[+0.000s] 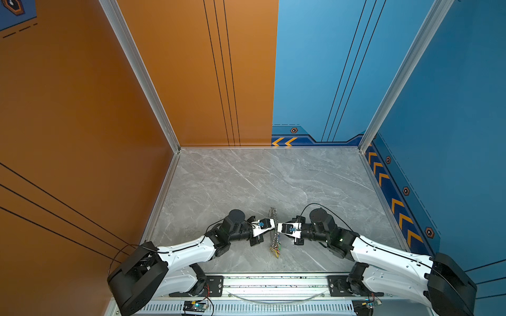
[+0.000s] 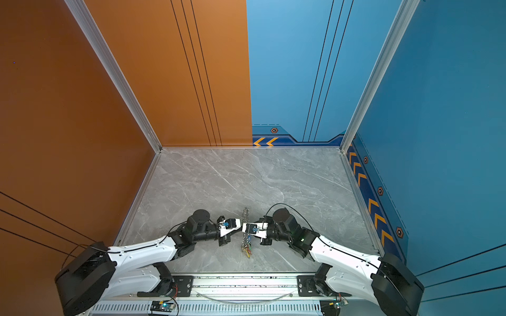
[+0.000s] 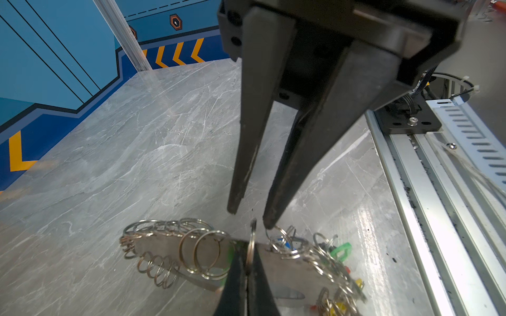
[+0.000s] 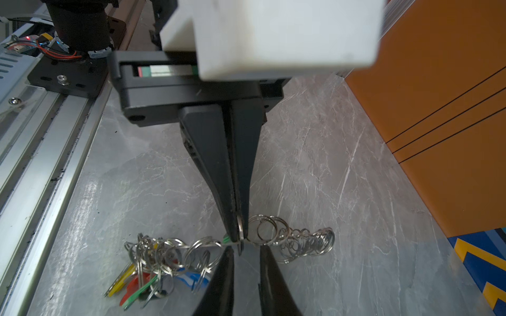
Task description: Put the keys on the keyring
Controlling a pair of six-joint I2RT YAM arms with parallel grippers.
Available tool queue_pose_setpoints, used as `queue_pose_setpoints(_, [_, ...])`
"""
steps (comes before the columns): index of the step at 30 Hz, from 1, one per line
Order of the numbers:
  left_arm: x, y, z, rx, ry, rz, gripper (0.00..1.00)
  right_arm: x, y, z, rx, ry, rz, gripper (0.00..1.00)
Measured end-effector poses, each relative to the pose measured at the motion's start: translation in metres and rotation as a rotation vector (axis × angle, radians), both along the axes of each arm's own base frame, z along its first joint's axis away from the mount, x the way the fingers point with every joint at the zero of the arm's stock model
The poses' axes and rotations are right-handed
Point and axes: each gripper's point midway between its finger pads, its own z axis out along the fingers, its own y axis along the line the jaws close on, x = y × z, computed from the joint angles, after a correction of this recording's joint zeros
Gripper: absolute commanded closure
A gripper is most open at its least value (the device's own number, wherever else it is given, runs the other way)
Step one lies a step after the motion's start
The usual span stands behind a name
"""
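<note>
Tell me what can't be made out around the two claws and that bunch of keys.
Both top views: the keys are too small to count.
Right wrist view: silver rings overlap the keys, hiding some.
Right wrist view: a green scrap beside the small ring is covered by the left gripper, shut on that ring.
Left wrist view: the keyring runs behind that gripper and off the bottom edge.
</note>
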Motion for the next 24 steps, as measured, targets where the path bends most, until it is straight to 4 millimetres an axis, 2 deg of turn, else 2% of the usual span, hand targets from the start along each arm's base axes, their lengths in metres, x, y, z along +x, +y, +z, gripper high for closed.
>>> queue_pose_setpoints(14, [0.0000,-0.0001,-0.0025,0.006,0.006,0.000,1.00,-0.0023,0.0106,-0.0052,-0.021,0.014,0.022,0.88])
queue_pose_setpoints(20, [0.0000,-0.0002,-0.0035,0.007,0.008,-0.001,1.00,-0.0006,0.0100,-0.0051,-0.023,0.012,0.011,1.00])
queue_pose_setpoints(24, [0.0003,-0.0002,-0.0031,0.006,0.007,0.000,0.94,0.0010,0.0089,-0.0043,-0.011,0.021,0.006,1.00])
